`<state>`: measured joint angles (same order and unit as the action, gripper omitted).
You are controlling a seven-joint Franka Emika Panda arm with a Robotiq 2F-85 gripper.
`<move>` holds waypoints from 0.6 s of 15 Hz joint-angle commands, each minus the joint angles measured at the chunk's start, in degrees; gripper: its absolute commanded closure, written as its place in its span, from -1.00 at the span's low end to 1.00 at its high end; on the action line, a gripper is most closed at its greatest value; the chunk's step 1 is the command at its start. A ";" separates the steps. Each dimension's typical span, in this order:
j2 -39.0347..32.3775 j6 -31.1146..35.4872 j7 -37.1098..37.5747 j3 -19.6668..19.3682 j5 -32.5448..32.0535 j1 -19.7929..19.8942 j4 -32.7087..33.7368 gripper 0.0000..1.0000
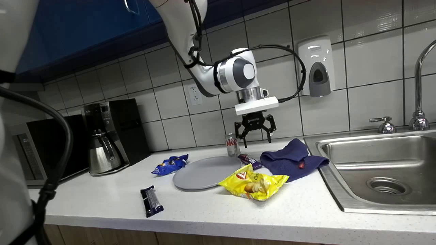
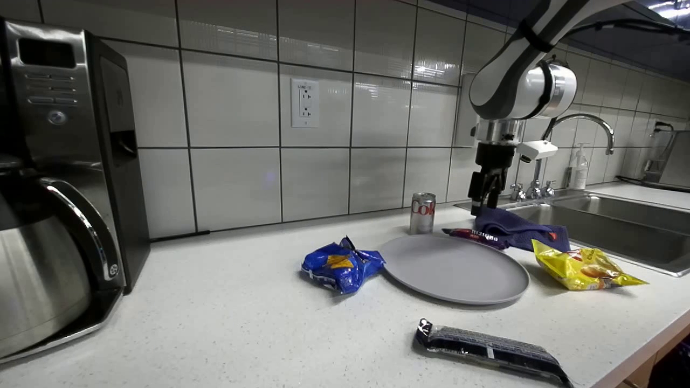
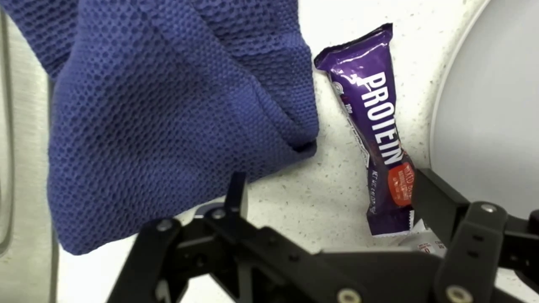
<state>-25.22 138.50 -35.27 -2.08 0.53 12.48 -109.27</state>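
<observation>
We see the gripper [image 1: 257, 143] hanging above the counter [image 1: 102, 200], its jaws released and spread wide. Below it, we find the purple bar [image 3: 377, 122] lying between the blue towel [image 3: 181, 126] and the gray plate [image 3: 488, 105], with the soda can [image 2: 422, 214] standing near one end.

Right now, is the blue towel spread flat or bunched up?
Bunched up: in an exterior view the towel rises to a peak, with creased folds.

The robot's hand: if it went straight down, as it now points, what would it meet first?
Probably the blue cloth: in the wrist view, one fingertip overlaps its edge, the other the purple protein bar. Depth is unclear, so the bar could come first.
</observation>
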 commanded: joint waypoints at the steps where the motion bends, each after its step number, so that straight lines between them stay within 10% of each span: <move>1: -0.41 1.10 -1.98 0.87 -1.60 0.39 -0.05 -1.00; 9: -2.74 1.68 -10.29 3.18 -0.66 1.69 0.36 -1.00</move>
<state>-27.31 139.53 -41.48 -0.69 -0.99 12.45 -109.28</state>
